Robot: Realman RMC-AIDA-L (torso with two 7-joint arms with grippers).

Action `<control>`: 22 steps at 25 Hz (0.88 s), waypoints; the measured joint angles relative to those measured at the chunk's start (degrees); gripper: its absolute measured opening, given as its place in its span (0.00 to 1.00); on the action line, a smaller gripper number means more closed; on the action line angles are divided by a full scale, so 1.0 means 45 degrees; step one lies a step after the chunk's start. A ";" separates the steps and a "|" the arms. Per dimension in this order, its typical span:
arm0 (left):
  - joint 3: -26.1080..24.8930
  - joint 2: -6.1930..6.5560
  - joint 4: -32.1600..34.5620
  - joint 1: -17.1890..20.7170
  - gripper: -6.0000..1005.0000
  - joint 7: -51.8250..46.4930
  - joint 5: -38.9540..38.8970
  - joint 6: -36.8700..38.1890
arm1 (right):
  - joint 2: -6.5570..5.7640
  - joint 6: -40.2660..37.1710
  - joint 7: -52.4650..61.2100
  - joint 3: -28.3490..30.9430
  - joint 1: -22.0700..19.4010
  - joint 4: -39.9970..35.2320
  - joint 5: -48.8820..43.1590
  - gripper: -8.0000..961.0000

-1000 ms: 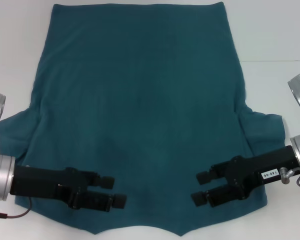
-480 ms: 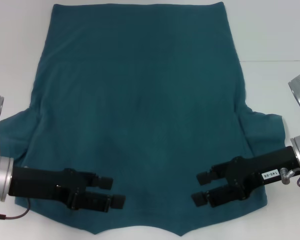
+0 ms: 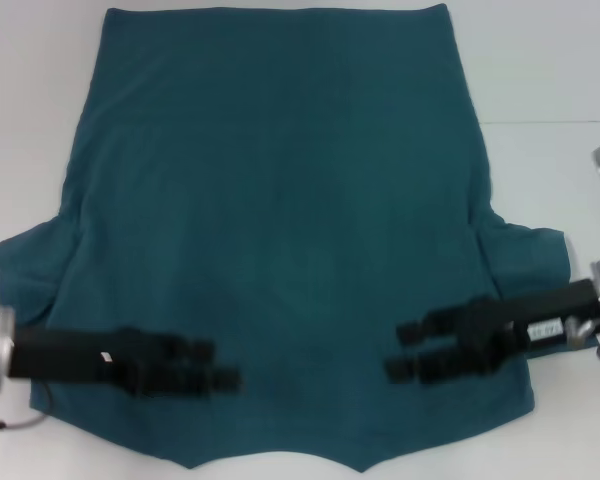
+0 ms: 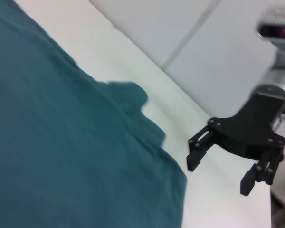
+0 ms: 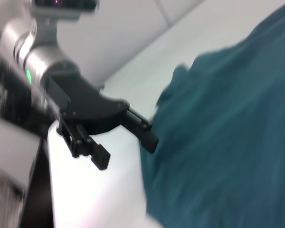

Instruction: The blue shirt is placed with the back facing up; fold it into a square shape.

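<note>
The blue shirt (image 3: pixel 280 220) lies flat on the white table, plain side up, hem at the far edge, sleeves spread to both sides. No lettering shows. My left gripper (image 3: pixel 218 364) is open and hovers over the shirt's near left part. My right gripper (image 3: pixel 398 350) is open over the near right part. Neither holds fabric. The left wrist view shows the shirt (image 4: pixel 61 142) and the right gripper (image 4: pixel 219 173) open beyond its edge. The right wrist view shows the shirt (image 5: pixel 228 142) and the left gripper (image 5: pixel 127 151) open.
The white table (image 3: pixel 540 60) shows bare around the shirt on the left and right. The shirt's near edge lies close to the table's front edge. A seam line runs across the table at the right (image 3: pixel 550 122).
Both arms are in motion. The left gripper has drawn back a little to the left and the right gripper has shifted slightly away from me. Both stay open. The shirt has not moved.
</note>
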 joint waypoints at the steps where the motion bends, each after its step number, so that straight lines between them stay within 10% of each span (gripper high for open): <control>1: -0.0943 0.0001 -0.0014 0.0004 0.84 -0.0758 -0.0068 -0.0118 | -0.0015 0.0020 0.0190 0.0456 -0.0005 -0.0002 0.0155 0.82; 13: -0.7102 0.0625 -0.1576 0.0354 0.84 -0.5408 -0.0121 -0.2174 | -0.0989 0.2874 0.5354 0.3388 -0.0271 0.1291 0.2079 0.82; 22: -0.7441 0.0616 -0.1998 0.0789 0.84 -0.5407 0.0042 -0.4558 | -0.1826 0.4273 0.5892 0.3080 0.0364 0.2613 0.2037 0.81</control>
